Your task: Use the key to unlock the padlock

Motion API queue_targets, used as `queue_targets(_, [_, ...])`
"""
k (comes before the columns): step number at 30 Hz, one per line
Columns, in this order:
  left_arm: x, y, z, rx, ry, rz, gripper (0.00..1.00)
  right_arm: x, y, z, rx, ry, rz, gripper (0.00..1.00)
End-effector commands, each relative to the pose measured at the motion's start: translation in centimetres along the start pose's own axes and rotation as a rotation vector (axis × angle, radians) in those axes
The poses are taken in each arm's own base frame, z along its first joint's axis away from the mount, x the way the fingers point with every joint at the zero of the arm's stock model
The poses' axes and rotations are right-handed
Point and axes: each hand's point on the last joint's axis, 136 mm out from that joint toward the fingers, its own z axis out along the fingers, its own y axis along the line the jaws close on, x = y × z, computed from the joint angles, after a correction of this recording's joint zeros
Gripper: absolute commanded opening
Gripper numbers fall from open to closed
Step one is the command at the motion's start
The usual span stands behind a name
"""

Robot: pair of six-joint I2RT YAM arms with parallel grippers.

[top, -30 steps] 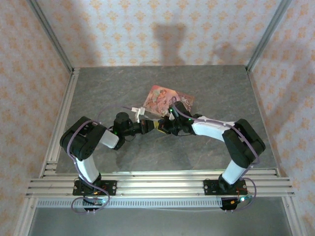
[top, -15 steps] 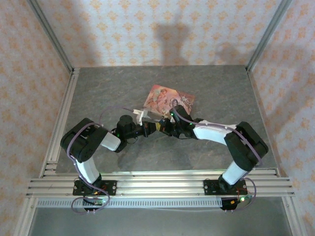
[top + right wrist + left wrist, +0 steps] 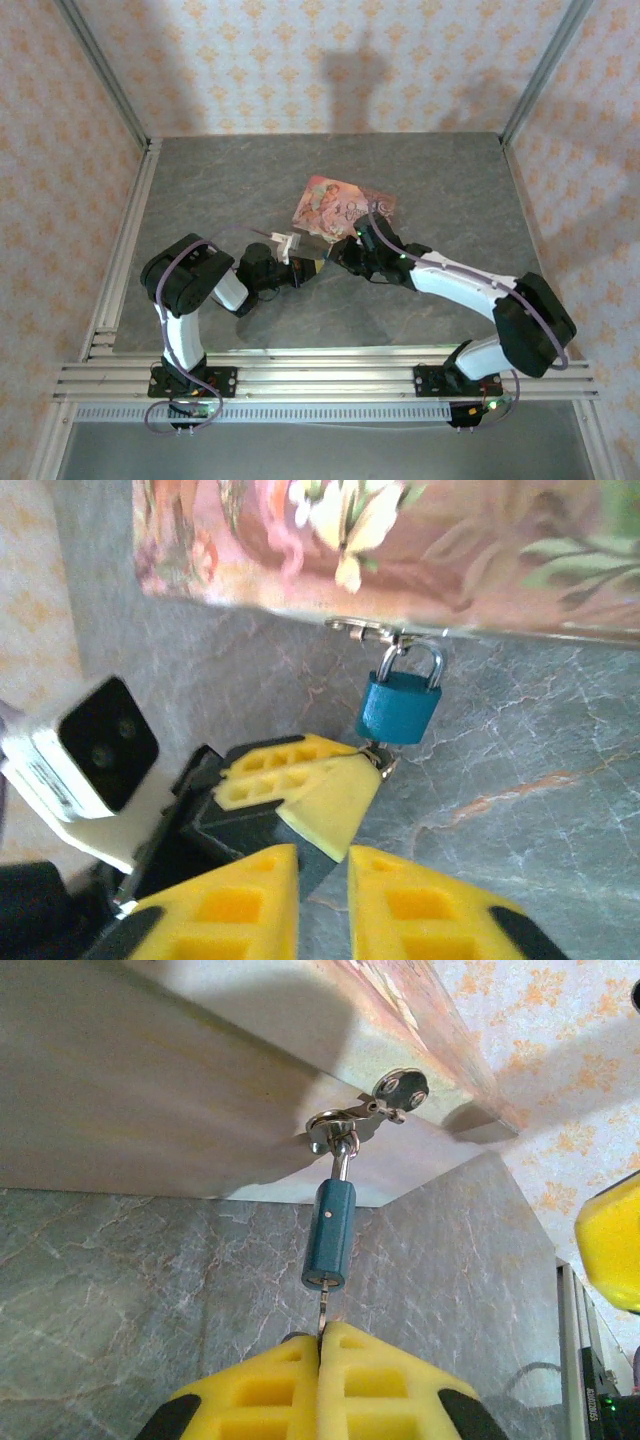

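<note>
1. While the left pincer [image 3: 322, 1348] is pressed together on the key [image 3: 325, 1312], the thin metal blade runs from its yellow fingertips straight into the bottom of the padlock [image 3: 330, 1232].
2. Small and blue-teal, the padlock hangs by its silver shackle [image 3: 410, 662] from a metal clasp [image 3: 345, 1125] on the near side of the pink illustrated tin [image 3: 340, 205]. In the right wrist view both legs of the shackle look seated in the body.
3. I cannot tell whether the padlock's body touches the grey surface [image 3: 450, 180] or hangs just above it.
4. The right pincer [image 3: 322, 880] is spread a little, with nothing between its yellow fingers. It sits just beside the left pincer's fingertips and close to the padlock, touching neither.
5. Seen from above, the two arms reach in from left and right and meet at the middle of the surface, just near of the tin.
</note>
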Motion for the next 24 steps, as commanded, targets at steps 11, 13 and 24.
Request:
queue_targets(11, [-0.7,-1.0,0.1,0.039,-0.027,0.042,0.00,-1.1,-1.8,2.3,-0.045,-0.193,0.147,0.57])
queue_targets(13, [-0.9,-1.3,0.2,0.046,-0.028,0.042,0.00,-1.2,-1.5,2.7,-0.049,-0.195,0.137,0.58])
queue_targets(24, [-0.9,-1.6,0.0,0.051,-0.021,0.048,0.00,-1.7,-1.8,5.0,-0.025,-0.238,0.141,0.58])
